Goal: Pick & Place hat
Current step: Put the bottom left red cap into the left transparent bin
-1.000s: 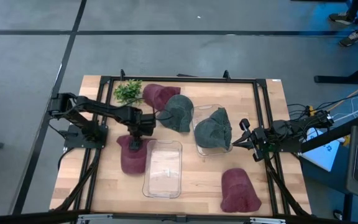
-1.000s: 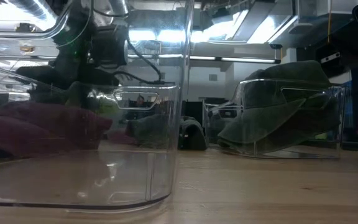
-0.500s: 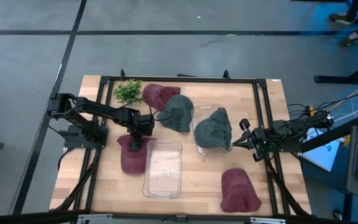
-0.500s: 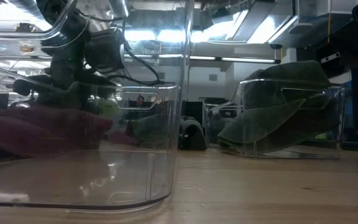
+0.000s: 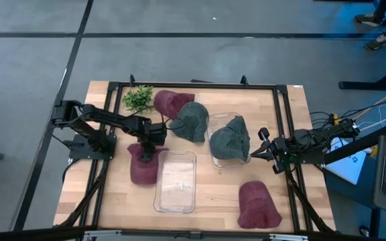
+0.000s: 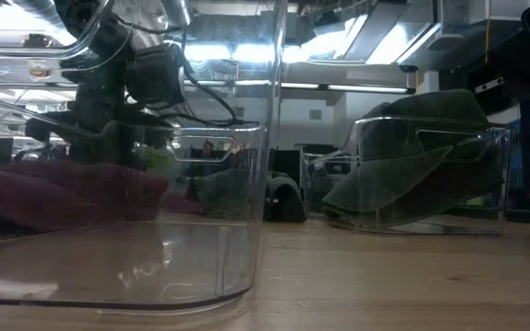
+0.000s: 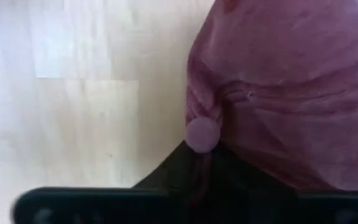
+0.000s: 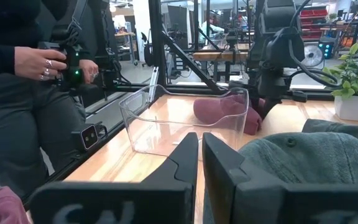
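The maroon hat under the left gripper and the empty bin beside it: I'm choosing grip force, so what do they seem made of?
The maroon hat looks like soft matte fabric, judging by its folds and cloth-covered top button. The empty bin seems rigid clear plastic: glossy, with the tabletop visible through it.

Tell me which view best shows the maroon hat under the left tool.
The left wrist view: the maroon hat fills its right half, top button at the tool. High view shows it whole but small; low view blurs it behind the clear bin.

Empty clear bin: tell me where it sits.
In the high view, the empty clear bin sits front of centre, between the maroon hat under the left claw and another maroon hat.
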`<state>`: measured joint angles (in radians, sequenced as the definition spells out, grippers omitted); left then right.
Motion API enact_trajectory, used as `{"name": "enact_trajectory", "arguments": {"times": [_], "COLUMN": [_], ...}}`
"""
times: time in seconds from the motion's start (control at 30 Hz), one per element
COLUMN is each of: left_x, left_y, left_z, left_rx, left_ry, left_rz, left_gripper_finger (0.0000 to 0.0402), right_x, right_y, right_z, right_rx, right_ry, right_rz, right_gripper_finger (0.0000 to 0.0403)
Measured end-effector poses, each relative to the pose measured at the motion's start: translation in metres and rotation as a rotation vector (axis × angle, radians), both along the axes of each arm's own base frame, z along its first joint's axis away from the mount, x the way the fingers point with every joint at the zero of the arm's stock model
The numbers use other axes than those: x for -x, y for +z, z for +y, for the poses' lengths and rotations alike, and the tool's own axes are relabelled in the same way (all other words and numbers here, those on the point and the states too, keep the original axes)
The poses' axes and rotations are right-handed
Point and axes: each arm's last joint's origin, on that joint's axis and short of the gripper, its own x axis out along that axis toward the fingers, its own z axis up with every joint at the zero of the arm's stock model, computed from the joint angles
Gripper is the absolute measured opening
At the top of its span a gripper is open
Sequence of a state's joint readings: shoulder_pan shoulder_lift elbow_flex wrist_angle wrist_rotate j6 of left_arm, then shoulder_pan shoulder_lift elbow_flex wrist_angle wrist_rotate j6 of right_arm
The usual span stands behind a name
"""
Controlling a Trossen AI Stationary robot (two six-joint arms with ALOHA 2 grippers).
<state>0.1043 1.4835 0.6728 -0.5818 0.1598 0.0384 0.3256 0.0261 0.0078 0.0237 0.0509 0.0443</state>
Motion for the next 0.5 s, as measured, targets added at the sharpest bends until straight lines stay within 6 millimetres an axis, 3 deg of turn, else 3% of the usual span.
{"name": "enact_trajectory", "arguments": {"times": [0.1, 0.5], "left_x": [0.003, 0.021], "left_y": [0.002, 0.034], "left_z": [-0.001, -0.003], "left_rx": [0.014, 0.076], "left_ry": [-0.002, 0.210], "left_rz": [0.011, -0.036], "left_gripper_finger": [0.0012, 0.0009], "right_x": [0.000, 0.000], "right_y": [0.000, 0.000], "right_z": [0.000, 0.000], "right_rx": [0.000, 0.000], "right_ry": [0.000, 0.000], "right_rz": [0.000, 0.000], "right_gripper_finger": [0.0026, 0.0026]}}
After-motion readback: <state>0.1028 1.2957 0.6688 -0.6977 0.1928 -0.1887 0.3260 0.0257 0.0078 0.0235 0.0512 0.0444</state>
